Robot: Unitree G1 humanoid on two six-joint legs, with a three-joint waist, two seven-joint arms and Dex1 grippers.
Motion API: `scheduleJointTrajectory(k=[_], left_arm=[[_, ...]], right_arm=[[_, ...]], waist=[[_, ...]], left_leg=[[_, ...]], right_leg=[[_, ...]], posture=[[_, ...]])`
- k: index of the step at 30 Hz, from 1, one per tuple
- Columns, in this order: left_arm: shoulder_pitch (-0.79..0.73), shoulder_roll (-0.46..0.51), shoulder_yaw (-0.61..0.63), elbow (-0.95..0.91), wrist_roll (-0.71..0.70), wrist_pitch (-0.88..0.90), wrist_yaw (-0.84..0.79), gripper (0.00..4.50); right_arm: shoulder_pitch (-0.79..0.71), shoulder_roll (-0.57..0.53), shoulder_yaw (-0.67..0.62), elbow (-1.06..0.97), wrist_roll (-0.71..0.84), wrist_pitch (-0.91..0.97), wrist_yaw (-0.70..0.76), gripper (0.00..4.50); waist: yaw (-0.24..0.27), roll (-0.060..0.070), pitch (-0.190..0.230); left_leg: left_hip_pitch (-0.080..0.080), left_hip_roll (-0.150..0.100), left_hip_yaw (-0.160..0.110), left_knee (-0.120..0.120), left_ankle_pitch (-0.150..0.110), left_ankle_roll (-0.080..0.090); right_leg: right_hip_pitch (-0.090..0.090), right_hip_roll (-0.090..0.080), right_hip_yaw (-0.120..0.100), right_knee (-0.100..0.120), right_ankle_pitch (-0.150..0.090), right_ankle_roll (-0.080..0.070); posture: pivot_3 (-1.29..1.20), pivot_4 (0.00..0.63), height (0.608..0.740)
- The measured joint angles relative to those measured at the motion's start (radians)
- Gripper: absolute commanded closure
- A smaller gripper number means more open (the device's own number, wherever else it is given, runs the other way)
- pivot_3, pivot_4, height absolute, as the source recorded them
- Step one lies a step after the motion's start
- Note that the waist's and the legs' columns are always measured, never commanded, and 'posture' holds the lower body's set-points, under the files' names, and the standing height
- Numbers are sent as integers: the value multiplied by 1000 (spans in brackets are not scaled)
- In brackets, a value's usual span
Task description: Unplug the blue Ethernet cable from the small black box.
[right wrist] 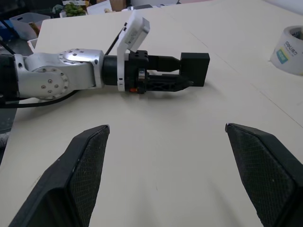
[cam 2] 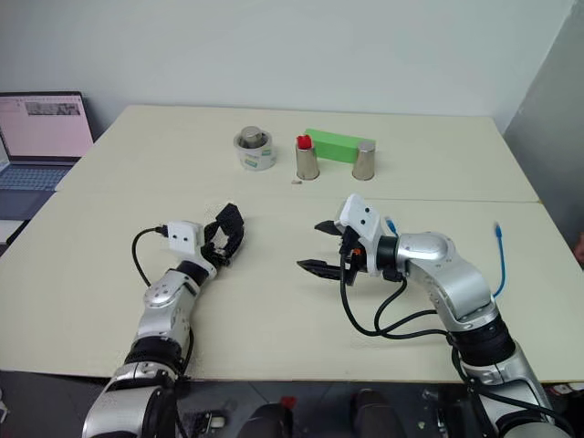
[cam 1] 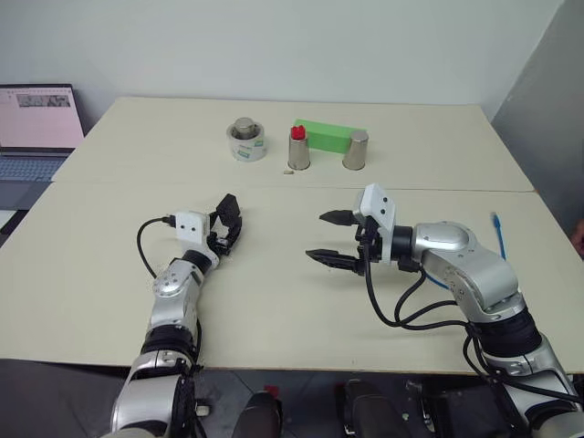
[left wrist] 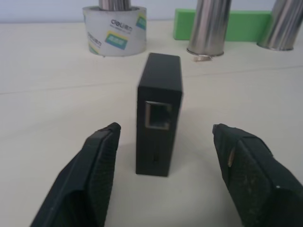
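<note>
The small black box [left wrist: 158, 113] stands on its edge on the table between the fingers of my left gripper [cam 1: 226, 224]. That gripper is open, with a gap on each side of the box. The port on the box's near face is empty. The blue Ethernet cable [cam 1: 497, 234] lies apart from the box at the table's right edge, beyond my right arm. My right gripper [cam 1: 330, 237] is open and holds nothing. It points left toward the left gripper and hovers over the middle of the table. The right wrist view shows the box [right wrist: 194, 68] at the left gripper's fingertips.
At the back of the table stand a roll of tape [cam 1: 246, 141] with a metal weight in it, two metal cups [cam 1: 298, 151] [cam 1: 356, 151] and a green block [cam 1: 330, 135]. A laptop [cam 1: 32, 137] sits off the table's left side.
</note>
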Motion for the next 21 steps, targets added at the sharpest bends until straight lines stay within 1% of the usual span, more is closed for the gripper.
scheduleJointTrajectory(k=[2,4,5,7,8,10,15,21], left_arm=[[62,5,0,-109,-6,66,12,878],[128,25,1,-232,-33,180,18,878],[173,50,-1,-310,-38,252,16,878],[250,128,-25,-431,-47,362,-31,878],[300,198,-44,-508,-59,421,-91,878],[347,290,-46,-602,-85,487,-170,878],[311,396,2,-703,-156,614,-238,878],[280,486,31,-728,-195,688,-303,878]], right_arm=[[11,-4,0,-3,0,2,-3,338],[28,-12,-6,-11,3,10,-11,338],[40,-20,-9,-12,4,15,-16,338],[60,-42,-21,-12,6,21,-16,338],[74,-59,-36,-11,8,22,-15,338],[98,-98,-75,1,11,22,-15,338],[106,-128,-136,58,13,-7,-15,338],[112,-201,-186,172,-14,-46,-12,338]], waist=[[-2,0,0],[-7,0,0],[-9,0,0],[-14,0,0],[-17,0,0],[-16,1,1],[-3,1,1],[-4,1,1]], left_leg=[[0,0,0,0,0,0],[1,1,0,0,0,0],[1,1,0,0,0,0],[0,1,0,0,0,0],[0,1,0,0,0,0],[1,1,0,0,0,0],[2,2,0,0,1,1],[1,2,2,-1,1,1]], right_leg=[[0,0,0,0,0,0],[0,0,0,1,-1,1],[0,1,0,0,-2,3],[0,1,0,1,-2,3],[0,2,0,1,-2,3],[0,2,0,0,-4,3],[1,3,0,0,-2,3],[0,3,0,0,-3,2]], posture=[[0,150,740],[0,150,740],[0,150,740],[0,150,740],[0,150,740],[0,150,740],[0,150,740],[0,150,740]])
